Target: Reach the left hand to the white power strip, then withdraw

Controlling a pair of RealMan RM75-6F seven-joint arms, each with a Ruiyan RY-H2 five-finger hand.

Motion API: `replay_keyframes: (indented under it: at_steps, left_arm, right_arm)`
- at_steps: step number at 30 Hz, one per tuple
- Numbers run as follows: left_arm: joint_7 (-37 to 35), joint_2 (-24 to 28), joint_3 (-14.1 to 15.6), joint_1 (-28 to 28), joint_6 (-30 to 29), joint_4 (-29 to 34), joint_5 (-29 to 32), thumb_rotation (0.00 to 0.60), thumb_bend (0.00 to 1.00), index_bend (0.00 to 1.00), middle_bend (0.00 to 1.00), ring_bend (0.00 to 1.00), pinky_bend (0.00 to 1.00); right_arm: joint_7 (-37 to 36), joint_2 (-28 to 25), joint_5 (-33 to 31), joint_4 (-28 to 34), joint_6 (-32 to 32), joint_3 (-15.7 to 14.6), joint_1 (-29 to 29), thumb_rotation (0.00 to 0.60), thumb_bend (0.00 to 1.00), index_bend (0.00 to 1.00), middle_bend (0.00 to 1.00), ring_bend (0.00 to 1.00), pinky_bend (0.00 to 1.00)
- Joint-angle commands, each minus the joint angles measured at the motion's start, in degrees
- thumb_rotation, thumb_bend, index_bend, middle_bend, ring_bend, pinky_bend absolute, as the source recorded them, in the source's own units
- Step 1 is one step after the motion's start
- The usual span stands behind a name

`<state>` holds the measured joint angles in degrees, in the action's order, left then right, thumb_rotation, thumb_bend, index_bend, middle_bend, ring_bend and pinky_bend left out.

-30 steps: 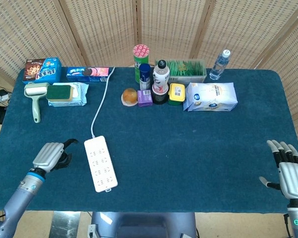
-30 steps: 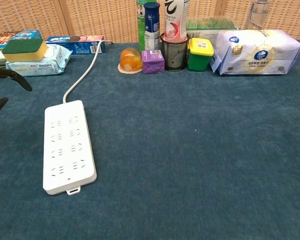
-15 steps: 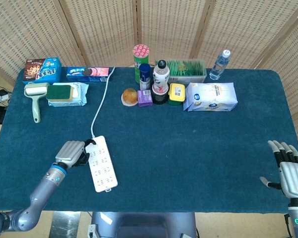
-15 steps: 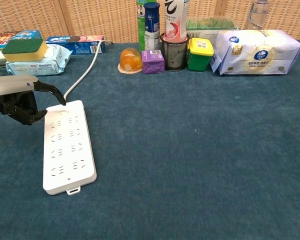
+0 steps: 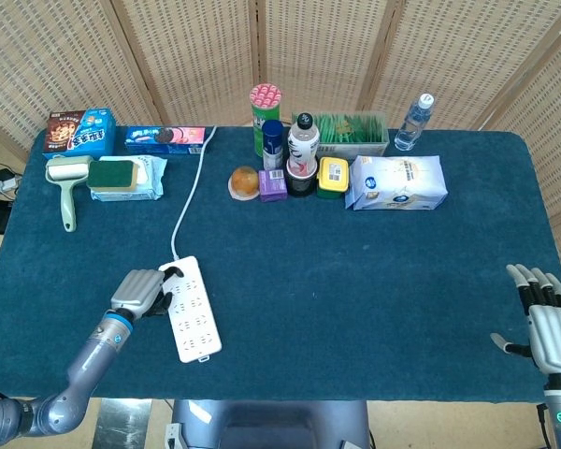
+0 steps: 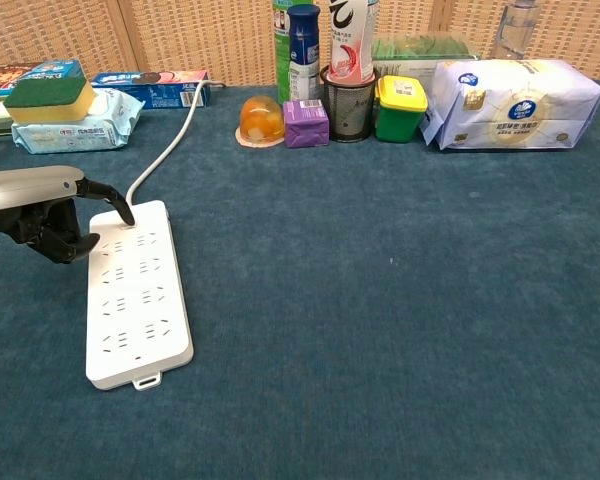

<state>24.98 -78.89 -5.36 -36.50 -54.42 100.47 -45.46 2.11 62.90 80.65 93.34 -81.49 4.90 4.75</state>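
The left robot hand (image 5: 142,291) sits just left of the power strip (image 5: 191,308), near the front left of the table (image 5: 355,281). Its fingers are curled in, and one dark fingertip (image 6: 123,213) touches the top left corner of the strip. It is not holding the strip — it only pokes at the edge.

The strip is white and lies flat. Its cord (image 5: 189,196) runs from the strip's far end up to the back of the table.

Far behind the strip, to the left, are a lint roller (image 5: 67,182), a green sponge (image 5: 114,173) on a pack of wipes (image 5: 136,181), and two cookie boxes (image 5: 79,132).

Behind the strip, to the right, stand some cans and bottles (image 5: 286,140) and a white bag (image 5: 396,181).

Well off to the right of the strip, at the table's front corner, is the right robot hand (image 5: 546,323) — its fingers are spread and it holds nothing.
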Motion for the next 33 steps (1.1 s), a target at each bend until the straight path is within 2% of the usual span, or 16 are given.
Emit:
replay_keyframes:
  at_steps: [1,33]
  left_arm:
    - [-0.1,0.0,0.2,-0.1,-0.3,-0.1,0.1,0.6,0.63,0.25,1.0,1.0,1.0]
    - [-0.8,0.2,1.8,-2.1,0.4,-1.4,3.0,0.6,0.62,0.25,1.0,1.0,1.0]
  right_arm:
    - [0.0,0.0,-0.1,0.0,0.1,0.0,0.0,0.6,0.0,0.06,0.08,0.08,0.01]
    - [-1.1,-0.3,-0.8,-0.5,0.0,0.4,-0.1,0.6,0.0,0.06,0.08,0.08,0.01]
